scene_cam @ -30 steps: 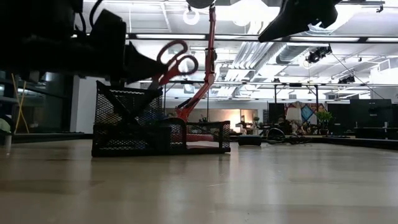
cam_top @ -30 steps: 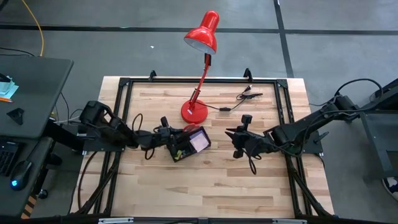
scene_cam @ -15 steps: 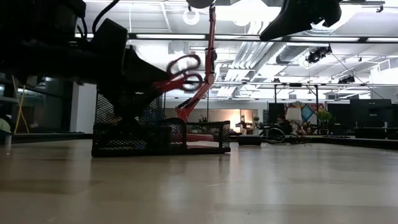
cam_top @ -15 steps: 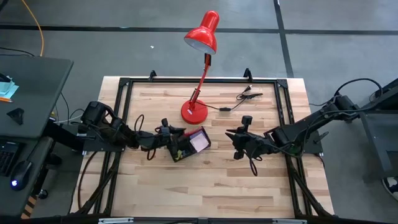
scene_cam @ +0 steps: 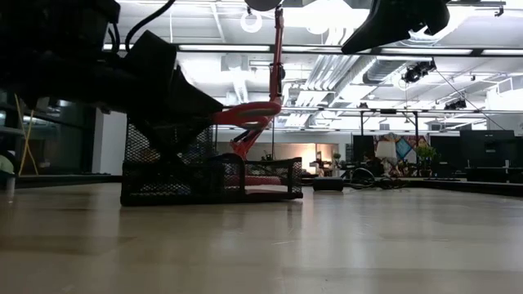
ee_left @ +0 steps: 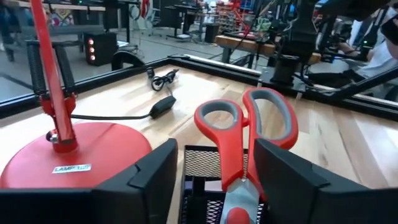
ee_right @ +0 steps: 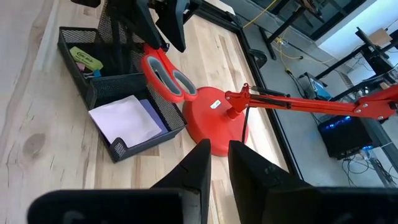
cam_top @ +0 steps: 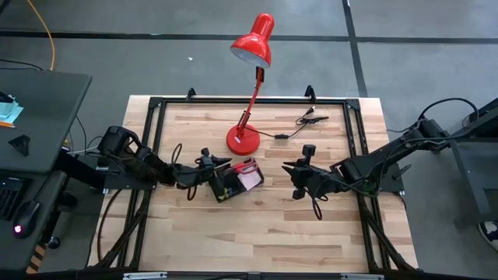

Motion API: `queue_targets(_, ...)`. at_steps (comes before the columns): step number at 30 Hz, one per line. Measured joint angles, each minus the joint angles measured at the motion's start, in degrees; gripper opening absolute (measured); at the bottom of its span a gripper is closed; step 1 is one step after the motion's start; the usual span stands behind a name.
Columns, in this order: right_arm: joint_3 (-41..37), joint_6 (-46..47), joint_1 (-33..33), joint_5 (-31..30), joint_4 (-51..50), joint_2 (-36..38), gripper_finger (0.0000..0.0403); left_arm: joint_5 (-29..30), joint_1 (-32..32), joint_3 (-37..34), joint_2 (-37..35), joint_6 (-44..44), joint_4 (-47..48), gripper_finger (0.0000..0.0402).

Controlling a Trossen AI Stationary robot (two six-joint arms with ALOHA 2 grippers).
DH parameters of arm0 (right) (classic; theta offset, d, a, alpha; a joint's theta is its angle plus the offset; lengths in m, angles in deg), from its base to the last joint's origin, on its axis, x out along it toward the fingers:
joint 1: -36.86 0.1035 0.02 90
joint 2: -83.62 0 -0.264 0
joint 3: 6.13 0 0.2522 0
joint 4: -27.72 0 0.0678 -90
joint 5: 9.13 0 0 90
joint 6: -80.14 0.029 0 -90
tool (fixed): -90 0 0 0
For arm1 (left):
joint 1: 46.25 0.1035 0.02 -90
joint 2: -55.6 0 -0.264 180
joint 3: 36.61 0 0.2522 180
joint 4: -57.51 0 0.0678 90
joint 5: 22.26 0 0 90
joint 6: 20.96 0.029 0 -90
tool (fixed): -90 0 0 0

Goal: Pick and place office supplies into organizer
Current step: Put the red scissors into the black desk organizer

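One pair of red-handled scissors (ee_left: 245, 140) lies nearly level across the top of the black mesh organizer (cam_top: 233, 180), its two loops above the rim at the centre of the left wrist view. In the right wrist view one pale purple sticky pad (ee_right: 126, 119) lies flat in the organizer's low front compartment, and one small yellow-green item (ee_right: 86, 58) lies in a compartment behind it. The left pincer (ee_left: 214, 180) hangs over the organizer, left of centre in the high view, its fingers parted to either side of the scissors and clear of the handles. One red desk lamp (cam_top: 243, 138) stands just above the organizer in the high view. The right pincer (cam_top: 297, 181), fingers nearly together and empty, hovers right of centre over the tabletop (cam_top: 264, 233).
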Motion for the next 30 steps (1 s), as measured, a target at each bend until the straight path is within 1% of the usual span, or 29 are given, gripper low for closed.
queue_targets(4,0.0,-1.5,0.0,0.0,0.0,0.0,0.0046,-0.4,-0.8,0.0,-0.1,1.6,-0.4,0.0175)
queue_targets(6,0.0,-2.0,0.0,0.3,0.1,0.0,0.0046,0.9,-1.5,-0.2,-0.1,2.4,-1.3,0.0164)
queue_targets(12,0.0,1.6,-0.2,4.3,-0.4,0.0,0.0048,0.0,-1.6,-0.3,0.0,2.9,-2.2,0.0135)
queue_targets(16,0.0,3.4,-0.2,5.4,-0.4,0.0,0.0045,0.0,-1.6,-0.3,0.0,3.1,-2.8,0.0128)
queue_targets(18,0.0,5.4,-1.3,9.4,-0.5,0.0,0.0044,-0.2,-1.6,-0.3,0.0,3.7,-3.6,0.0127)
queue_targets(21,0.0,10.7,-4.8,18.1,-0.5,0.0,0.0048,-0.4,-1.6,-0.4,0.1,4.1,-4.6,0.0127)
queue_targets(25,0.0,19.0,-10.5,27.9,-1.1,0.0,0.0069,-0.9,-1.6,-0.4,0.1,4.4,-5.2,0.0127)
queue_targets(28,0.0,23.1,-14.6,32.9,-2.4,-0.1,0.0091,-2.2,-1.7,-0.5,0.2,5.9,-7.1,0.0127)
queue_targets(30,0.0,25.2,-16.9,34.1,-1.8,-0.7,0.0107,-5.7,-1.7,-0.5,0.2,6.2,-9.8,0.0127)
